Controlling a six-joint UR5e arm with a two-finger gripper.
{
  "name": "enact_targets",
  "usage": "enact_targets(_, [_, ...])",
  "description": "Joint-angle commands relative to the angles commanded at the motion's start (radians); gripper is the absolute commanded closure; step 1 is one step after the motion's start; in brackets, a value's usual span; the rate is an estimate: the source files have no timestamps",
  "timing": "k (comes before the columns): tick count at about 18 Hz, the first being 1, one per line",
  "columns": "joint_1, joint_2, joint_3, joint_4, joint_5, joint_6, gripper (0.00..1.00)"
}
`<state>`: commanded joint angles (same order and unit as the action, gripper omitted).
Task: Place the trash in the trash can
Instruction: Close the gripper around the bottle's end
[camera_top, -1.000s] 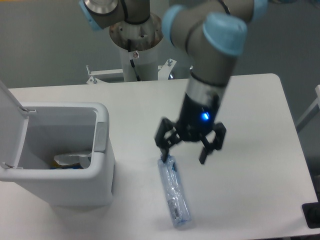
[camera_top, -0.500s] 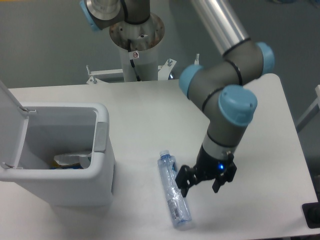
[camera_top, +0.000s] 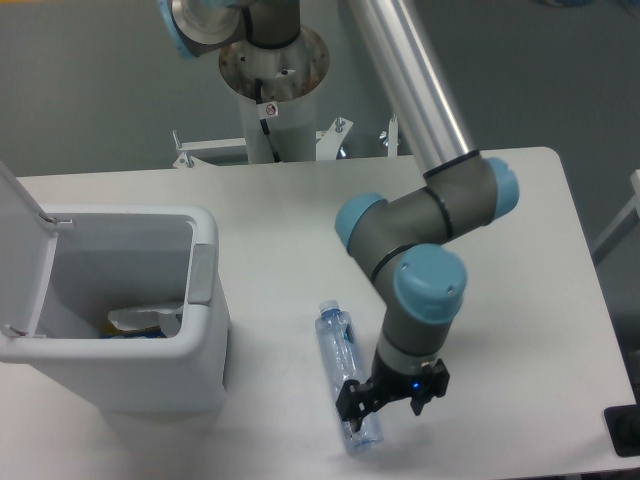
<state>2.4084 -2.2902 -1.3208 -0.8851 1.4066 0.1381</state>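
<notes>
The gripper (camera_top: 385, 405), lowered within the last second over the plastic bottle's (camera_top: 346, 373) lower end, is positioned with fingers spread, indicating an imminent grasp.

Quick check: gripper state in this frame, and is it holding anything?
Gripper: open, fingers still above the lower end of the plastic bottle, which lies on the table; not yet gripped.

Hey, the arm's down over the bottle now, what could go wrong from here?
The hand sits over the lower end of the bottle, not its middle, so a grip there might let it tilt or slip out. The bottle lies flat on the table and looks round, so a finger nudge could roll it away. The trash can stands close by; the long bottle could clip its rim.
</notes>
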Motion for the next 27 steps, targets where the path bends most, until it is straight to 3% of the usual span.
enact_targets(17, [-0.041, -0.058, 0.0, 0.043, 0.109, 0.005, 0.0])
enact_targets(21, [-0.041, -0.069, 0.006, 0.045, 0.133, 0.008, 0.04])
enact_targets(26, [-0.041, -0.06, -0.006, 0.046, 0.135, 0.005, 0.3])
enact_targets(27, [-0.041, -0.058, -0.008, 0.046, 0.135, 0.006, 0.3])
